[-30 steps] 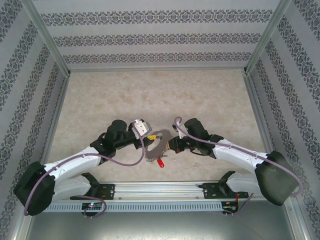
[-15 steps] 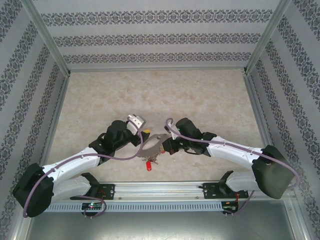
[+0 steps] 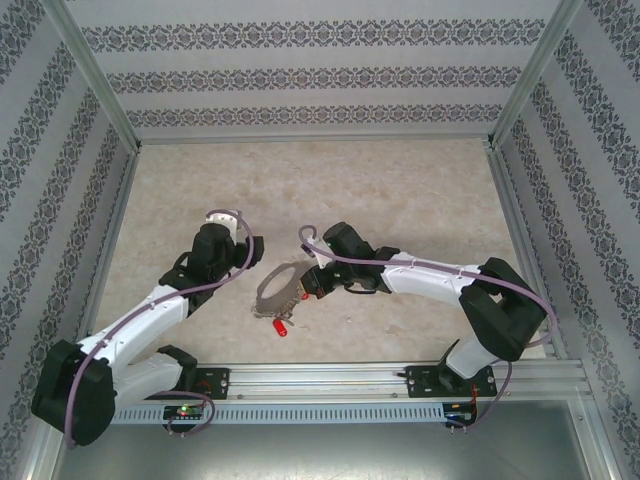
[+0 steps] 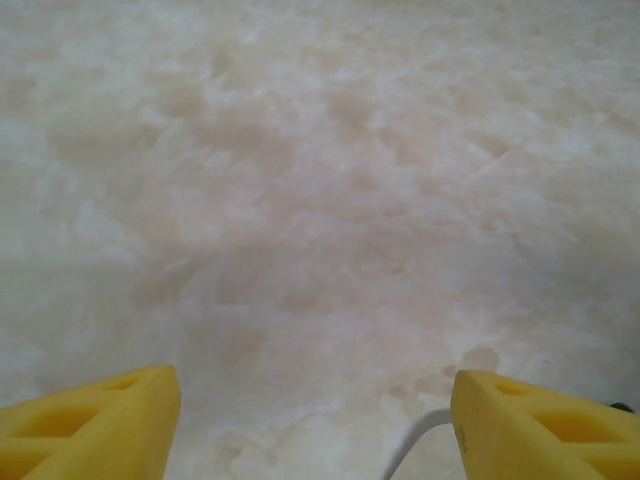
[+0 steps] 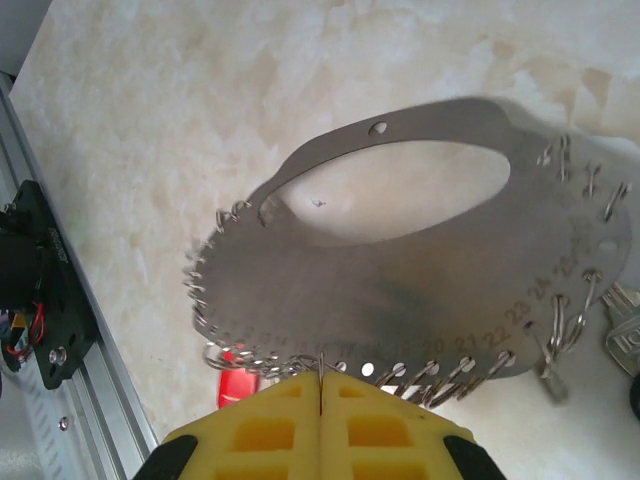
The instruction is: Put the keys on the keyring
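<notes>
Right jaws closed on keyring (image 5: 400, 270) rim | left jaws wide open, empty, near keyring

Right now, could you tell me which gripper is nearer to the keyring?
Right. The right gripper is shut on the keyring; the left gripper hangs open over the table, apart from it.

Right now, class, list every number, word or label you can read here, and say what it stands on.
"20", "21", "22", "23", "24": stamped in a row along the rim of the keyring.
Rim numbers left of "20" and past "24": too blurred to read.
Nothing else readable.
</notes>
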Tool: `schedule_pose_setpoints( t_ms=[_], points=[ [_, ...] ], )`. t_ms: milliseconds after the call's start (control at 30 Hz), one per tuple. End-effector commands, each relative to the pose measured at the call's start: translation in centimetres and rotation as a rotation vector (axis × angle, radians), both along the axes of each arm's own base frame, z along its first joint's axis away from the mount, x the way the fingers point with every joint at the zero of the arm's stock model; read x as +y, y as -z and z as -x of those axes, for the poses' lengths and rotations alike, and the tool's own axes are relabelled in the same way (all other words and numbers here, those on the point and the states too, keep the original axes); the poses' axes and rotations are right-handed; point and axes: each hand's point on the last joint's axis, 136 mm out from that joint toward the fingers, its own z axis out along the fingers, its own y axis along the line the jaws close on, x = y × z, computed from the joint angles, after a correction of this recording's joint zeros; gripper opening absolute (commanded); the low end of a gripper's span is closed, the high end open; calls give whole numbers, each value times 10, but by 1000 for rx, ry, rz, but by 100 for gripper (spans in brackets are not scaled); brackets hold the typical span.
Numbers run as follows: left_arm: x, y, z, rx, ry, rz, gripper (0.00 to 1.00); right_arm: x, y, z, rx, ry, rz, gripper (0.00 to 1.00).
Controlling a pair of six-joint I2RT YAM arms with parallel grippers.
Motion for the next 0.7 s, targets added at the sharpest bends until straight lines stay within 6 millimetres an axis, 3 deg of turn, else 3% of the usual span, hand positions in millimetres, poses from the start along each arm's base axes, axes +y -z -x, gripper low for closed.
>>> schedule_pose_setpoints(
  t_ms=[0, 200, 300, 400, 500, 667],
  points=[
    [-6, 20, 5, 144, -8, 107, 73, 0, 6, 9, 14, -27, -7, 0],
    [-19, 45, 2, 302, 31, 132, 74, -10, 30, 22, 114, -9, 39, 0],
    [-23, 54, 2, 342, 48, 135, 73, -21, 38, 31, 153, 20, 64, 13],
    [-24, 59, 3, 357, 55, 135, 74, -38, 40, 22, 160, 125, 83, 34],
    [-23, 65, 6, 380, 51, 130, 74, -48, 35, 5, 188, 221, 64, 44],
    [-30, 73, 12, 421, 93, 146, 73, -52, 45, -10, 305, 326, 76, 46]
  ],
)
